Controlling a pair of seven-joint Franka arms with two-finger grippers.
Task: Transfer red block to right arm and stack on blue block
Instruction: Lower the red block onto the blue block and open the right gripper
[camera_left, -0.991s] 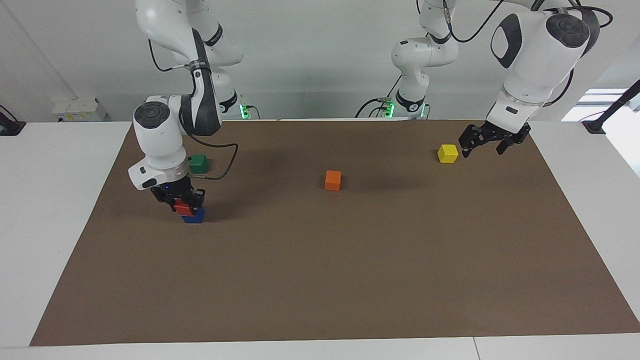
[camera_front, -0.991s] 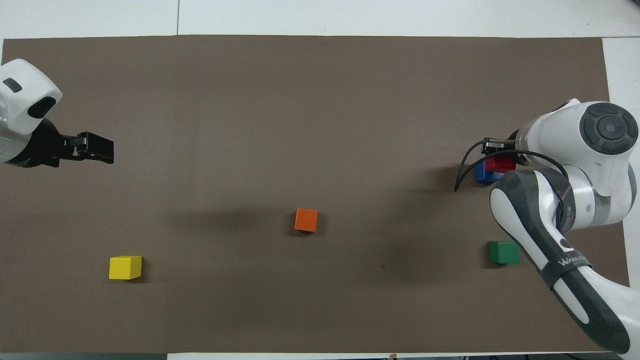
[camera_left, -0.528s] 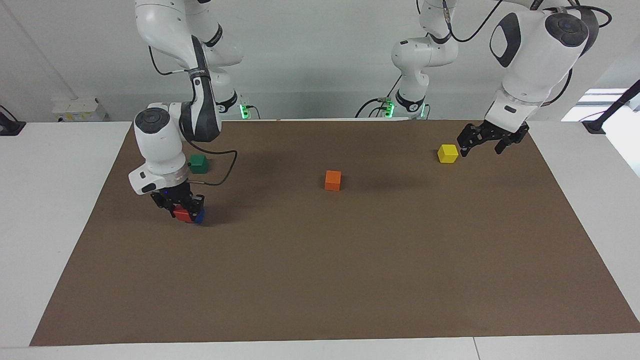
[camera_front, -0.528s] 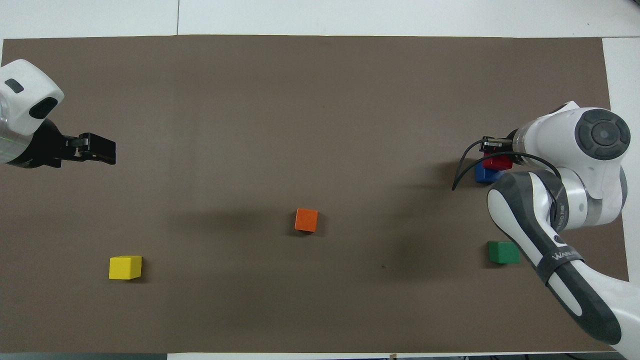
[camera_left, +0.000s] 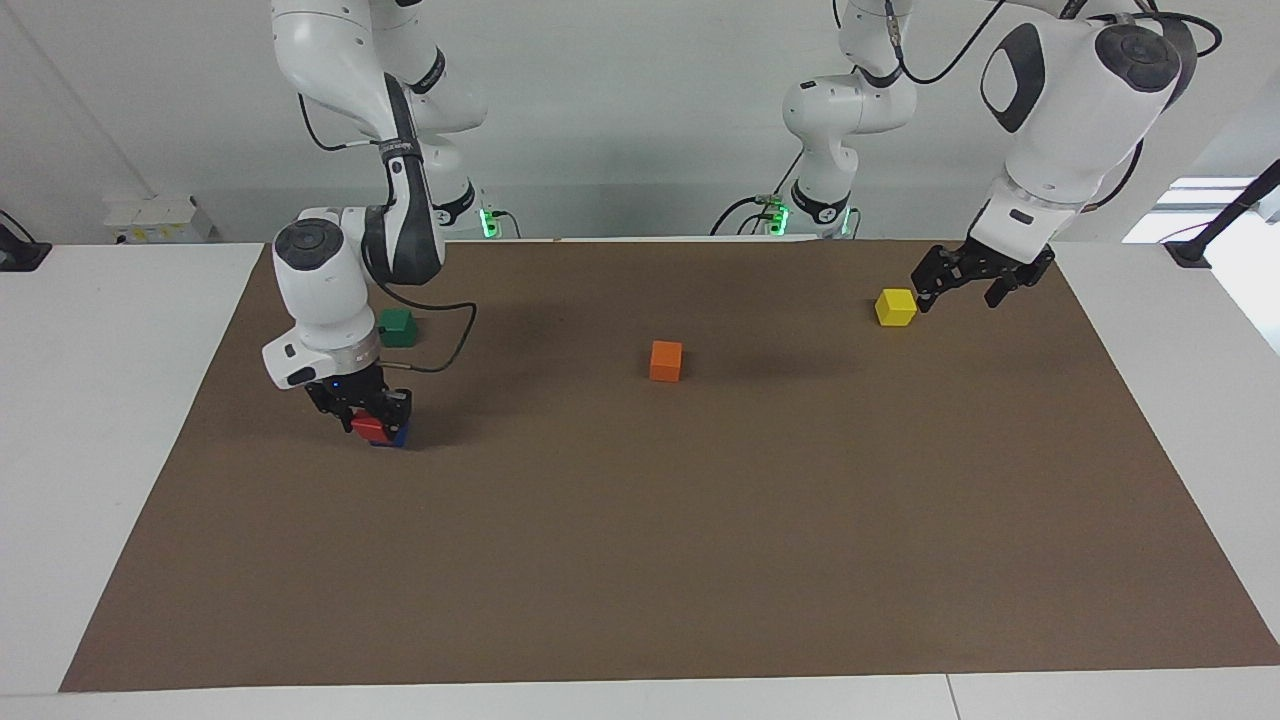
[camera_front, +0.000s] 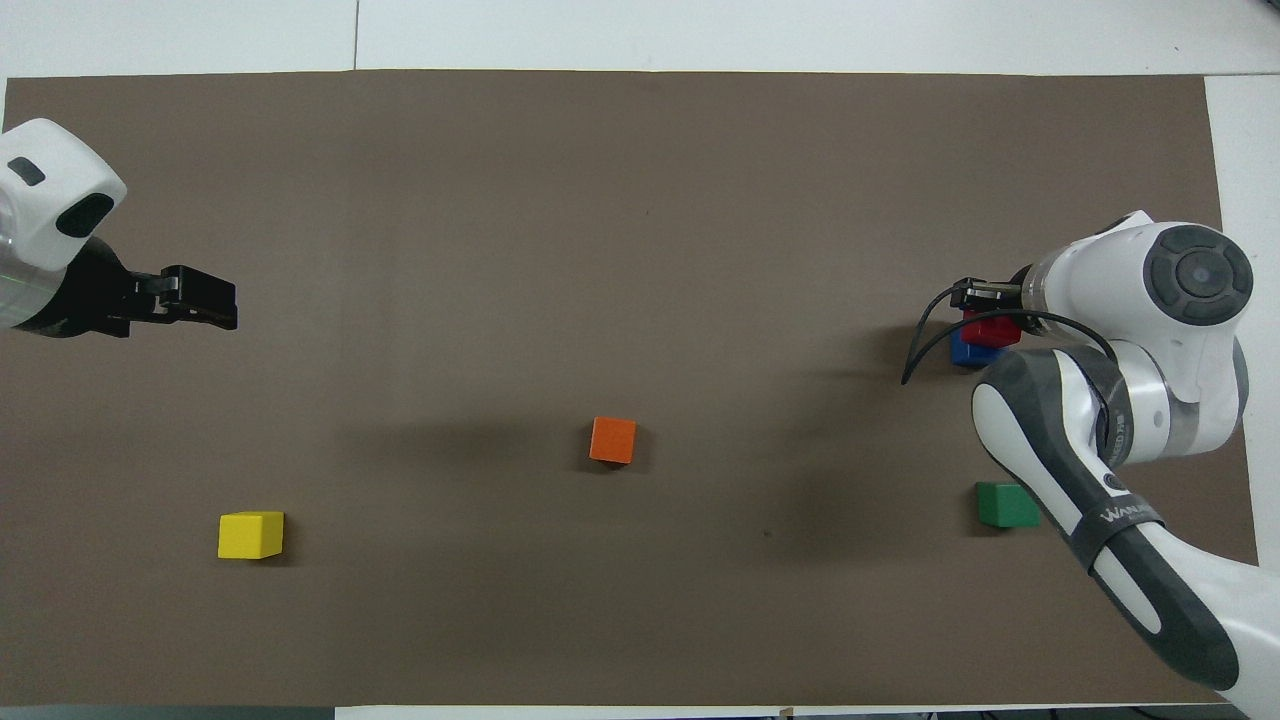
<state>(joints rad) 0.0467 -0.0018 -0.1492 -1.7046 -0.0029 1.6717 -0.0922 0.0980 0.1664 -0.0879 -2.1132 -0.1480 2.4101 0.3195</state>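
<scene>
Facing view first: your right gripper (camera_left: 366, 412) is down at about nine o'clock on the brown mat (camera_left: 640, 560), set around the red block (camera_left: 368, 427). That block sits on top of the blue block (camera_left: 397, 437), of which only an edge shows, at the red one's four o'clock. You cannot tell whether the gripper is clamping the red block or merely stands around it. The green block (camera_left: 397, 327) lies at the stack's twelve o'clock, nearer to the robots. Your left gripper (camera_left: 960, 298) waits with its jaws spread wide and nothing in them, over the mat just at three o'clock of the yellow block (camera_left: 895, 307). The orange block (camera_left: 666, 360) sits alone mid-mat.

Overhead view next: the right gripper covers part of the stack at three o'clock on the mat. You see a red patch under the gripper and blue peeking out at its eight o'clock. The left gripper reaches in at nine o'clock, well apart from the yellow block at its six o'clock.
</scene>
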